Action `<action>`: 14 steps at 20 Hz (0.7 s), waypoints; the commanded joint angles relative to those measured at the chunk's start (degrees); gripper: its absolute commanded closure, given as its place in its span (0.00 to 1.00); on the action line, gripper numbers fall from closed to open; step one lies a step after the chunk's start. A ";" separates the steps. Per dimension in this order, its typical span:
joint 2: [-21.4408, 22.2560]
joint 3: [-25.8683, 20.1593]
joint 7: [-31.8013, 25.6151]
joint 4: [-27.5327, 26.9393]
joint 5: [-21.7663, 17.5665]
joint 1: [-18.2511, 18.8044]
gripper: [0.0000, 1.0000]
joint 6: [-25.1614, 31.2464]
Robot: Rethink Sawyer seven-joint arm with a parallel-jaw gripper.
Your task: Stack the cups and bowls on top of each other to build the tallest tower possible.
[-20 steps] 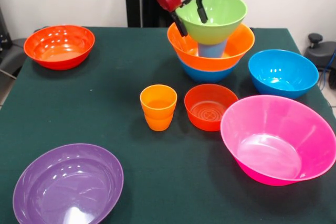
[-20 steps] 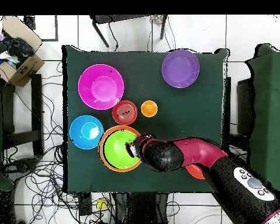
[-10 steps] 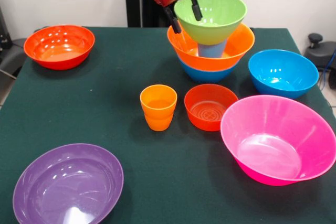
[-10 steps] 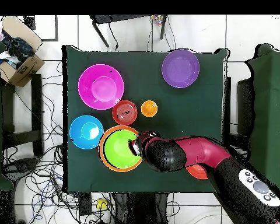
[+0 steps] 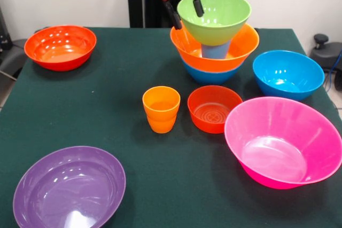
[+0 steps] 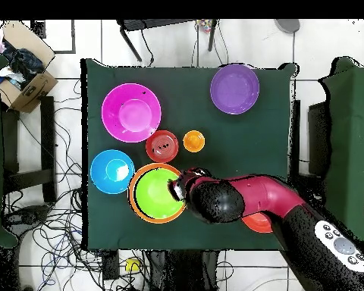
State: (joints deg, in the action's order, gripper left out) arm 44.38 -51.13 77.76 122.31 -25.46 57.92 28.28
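The tower stands at the table's far middle: a blue bowl (image 5: 209, 76) at the bottom, an orange bowl (image 5: 241, 46) in it, a light blue cup (image 5: 215, 52) inside that, and a lime green bowl (image 5: 216, 17) on top. My gripper (image 5: 186, 11) hangs open at the green bowl's left rim, one finger (image 5: 197, 4) over the bowl's inside and the other outside it. It holds nothing. From overhead the gripper (image 6: 177, 189) sits at the green bowl's (image 6: 153, 194) right edge.
Stacked orange cups (image 5: 161, 109) and a small red-orange bowl (image 5: 214, 109) sit mid-table. A blue bowl (image 5: 287, 74) and a large pink bowl (image 5: 283, 141) lie right. A purple bowl (image 5: 69, 188) is near left, a red-orange bowl (image 5: 60, 47) far left.
The gripper has risen a little and drifted left, its fingers lifting off the green bowl's rim. The green bowl stays on the tower.
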 commanded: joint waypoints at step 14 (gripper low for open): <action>7.07 -7.10 -7.29 -8.41 2.55 5.02 0.00 17.05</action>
State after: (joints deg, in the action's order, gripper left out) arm 51.54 -58.25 77.76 120.78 -19.93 64.25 39.49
